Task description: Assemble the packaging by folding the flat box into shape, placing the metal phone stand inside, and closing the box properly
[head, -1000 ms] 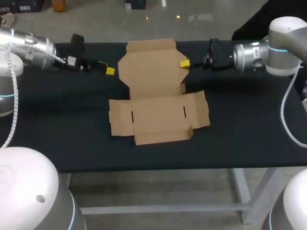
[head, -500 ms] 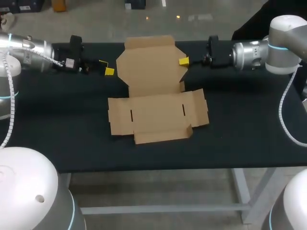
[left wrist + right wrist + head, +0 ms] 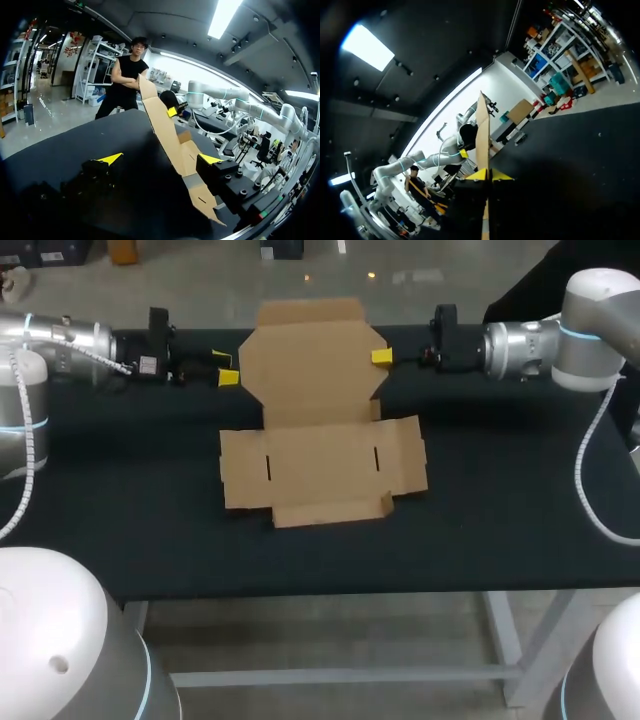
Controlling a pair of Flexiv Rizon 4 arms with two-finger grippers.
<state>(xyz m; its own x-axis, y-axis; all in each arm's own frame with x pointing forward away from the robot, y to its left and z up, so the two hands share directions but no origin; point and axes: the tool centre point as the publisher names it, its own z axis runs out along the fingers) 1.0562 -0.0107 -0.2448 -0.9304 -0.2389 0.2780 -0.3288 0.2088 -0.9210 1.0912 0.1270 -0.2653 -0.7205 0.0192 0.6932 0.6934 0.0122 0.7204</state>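
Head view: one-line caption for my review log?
Flat cardboard box on black table; right jaws pinch its raised lid, left jaws open alongside.

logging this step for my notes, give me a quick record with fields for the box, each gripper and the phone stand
box: cardboard box unfolded on the black table; front panels lie flat, rear panel tilted up
right gripper: shut on the rear panel's right-side edge
left gripper: open, at the rear panel's left-side edge, not clamping it
phone stand: not seen in any view
stage: box not yet folded into shape, nothing packed
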